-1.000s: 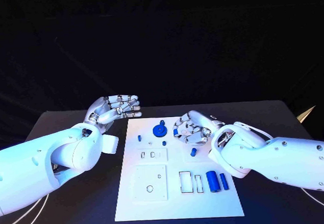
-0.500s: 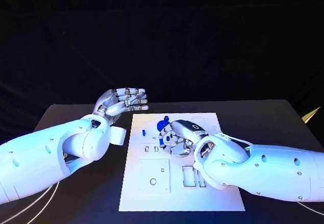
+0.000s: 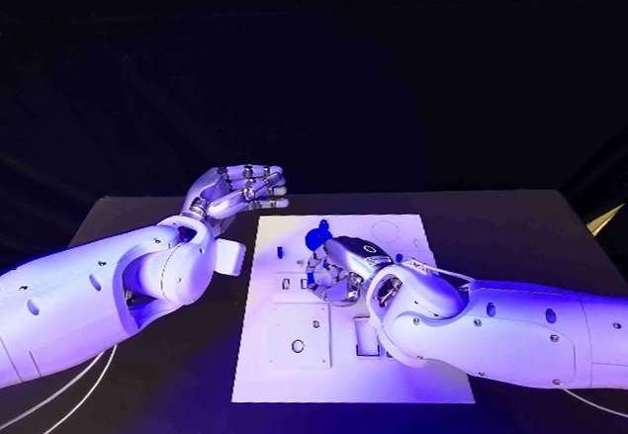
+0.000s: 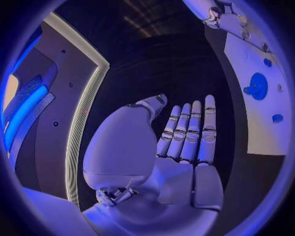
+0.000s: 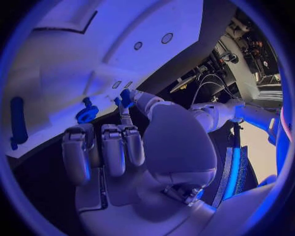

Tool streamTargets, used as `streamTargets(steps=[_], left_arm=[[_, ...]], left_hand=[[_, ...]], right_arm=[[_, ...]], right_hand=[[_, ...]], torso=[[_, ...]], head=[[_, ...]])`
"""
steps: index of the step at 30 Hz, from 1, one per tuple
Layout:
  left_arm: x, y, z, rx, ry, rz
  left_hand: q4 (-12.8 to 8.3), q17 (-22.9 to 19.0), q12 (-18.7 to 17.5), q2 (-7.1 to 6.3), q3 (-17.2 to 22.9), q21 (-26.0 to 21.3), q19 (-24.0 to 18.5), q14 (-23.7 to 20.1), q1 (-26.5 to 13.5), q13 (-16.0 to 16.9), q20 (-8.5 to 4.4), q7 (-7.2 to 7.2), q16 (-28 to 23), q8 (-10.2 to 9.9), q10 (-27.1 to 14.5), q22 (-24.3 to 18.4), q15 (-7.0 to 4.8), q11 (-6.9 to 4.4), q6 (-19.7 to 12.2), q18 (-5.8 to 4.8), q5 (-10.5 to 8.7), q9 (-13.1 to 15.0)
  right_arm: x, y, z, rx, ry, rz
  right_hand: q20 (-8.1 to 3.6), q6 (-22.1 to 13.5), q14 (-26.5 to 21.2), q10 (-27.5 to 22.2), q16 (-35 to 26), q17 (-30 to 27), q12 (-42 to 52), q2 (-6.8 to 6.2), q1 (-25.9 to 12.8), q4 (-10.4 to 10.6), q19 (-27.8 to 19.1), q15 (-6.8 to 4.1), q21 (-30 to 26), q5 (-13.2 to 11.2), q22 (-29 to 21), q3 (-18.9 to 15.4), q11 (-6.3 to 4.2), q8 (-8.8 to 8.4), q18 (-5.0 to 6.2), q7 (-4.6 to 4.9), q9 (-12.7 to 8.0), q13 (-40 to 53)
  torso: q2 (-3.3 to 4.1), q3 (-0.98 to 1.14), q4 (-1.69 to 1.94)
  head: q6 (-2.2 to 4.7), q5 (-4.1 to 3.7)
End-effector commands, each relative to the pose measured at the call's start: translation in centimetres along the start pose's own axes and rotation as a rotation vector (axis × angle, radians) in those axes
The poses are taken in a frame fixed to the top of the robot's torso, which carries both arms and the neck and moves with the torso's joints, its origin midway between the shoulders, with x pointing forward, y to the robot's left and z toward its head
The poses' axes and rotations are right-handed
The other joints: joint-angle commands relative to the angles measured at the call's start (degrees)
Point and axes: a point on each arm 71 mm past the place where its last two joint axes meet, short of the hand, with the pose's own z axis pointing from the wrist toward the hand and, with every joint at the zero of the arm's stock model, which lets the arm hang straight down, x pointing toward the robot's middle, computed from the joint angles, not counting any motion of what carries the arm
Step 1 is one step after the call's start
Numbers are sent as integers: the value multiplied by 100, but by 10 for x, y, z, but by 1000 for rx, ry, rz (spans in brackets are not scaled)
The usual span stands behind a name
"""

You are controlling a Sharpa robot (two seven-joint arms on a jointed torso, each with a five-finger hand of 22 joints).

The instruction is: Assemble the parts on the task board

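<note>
Head view, right hand: right hand (image 3: 343, 267) low over the middle of the task board (image 3: 401, 229), back turned up, fingers curled down toward the board.
Right wrist view, grip: small blue part (image 5: 126, 97) pinched between thumb tip and one fingertip; other fingers (image 5: 113, 147) folded side by side, holding nothing.
Part's lie: short piece, long axis seemingly pointing from the fingertips toward the board; too small to make out its exact tilt.
Key relation: blue gear (image 3: 315, 240) just beyond the right hand, on the far-left side, apart from the pinched part; board surface directly under the fingertips.
Judgement on next move: probably a matter of lining the pinched part over its seat on the board; which seat is meant, impossible to tell.
Further out: long blue part (image 5: 17, 123) lying flat on the board, well apart from the fingertips.
Left hand: left hand (image 3: 238, 192) beyond the board's far-left corner, above the dark surface (image 3: 515, 225); fingers (image 4: 184, 132) straight and close together, thumb apart, nothing held.
Nearer hand: right hand clearly nearer to the board's parts; left hand off the board, touching nothing.
Hidden: right side of the board's near half covered by the right arm; contact between part and board not visible.
Hard to read: small slots (image 3: 292, 283) left of the right hand, whether filled or bare not clear.
</note>
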Motion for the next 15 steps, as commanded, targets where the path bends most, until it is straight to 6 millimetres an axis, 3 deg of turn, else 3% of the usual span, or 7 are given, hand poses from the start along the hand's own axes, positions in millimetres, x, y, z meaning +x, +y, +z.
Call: streamTargets(steps=[1,7,15], left_arm=[[2,-1,0,8,13,-7],[3,-1,0,7,15,-8],[2,-1,-1,6,15,-8]], left_hand=[[-30,6,-26,-19,-9,27,11,-30,18,-2,-10,140,-14,-25,-14,-7,-5,12,-36,65,-24,-2],[-30,6,-26,-19,-9,27,11,-30,18,-2,-10,140,-14,-25,-14,-7,-5,12,-36,65,-24,-2],[-31,16,-22,-19,-7,26,6,-23,7,0,-9,141,-18,-21,-3,-9,-5,12,-28,66,-25,0]], right_arm=[[4,-1,2,9,19,-51],[9,-4,6,17,25,-72],[12,-6,8,17,16,-90]], right_hand=[[17,33,618,482,36,1509,-7,-6,-49,16,599,39,32,15,1507,22,-10,104,-40,-18,187,1380],[19,26,618,478,36,1509,-13,-23,-77,18,599,39,32,3,1507,18,-8,105,-40,-17,189,1376],[22,1,618,474,36,1509,-19,-53,-108,14,599,42,32,-15,1507,14,-4,97,-40,-10,188,1371]], torso=[[3,3,2],[-3,5,3],[-7,7,-6]], head=[[-21,5],[-51,9],[-35,8]])
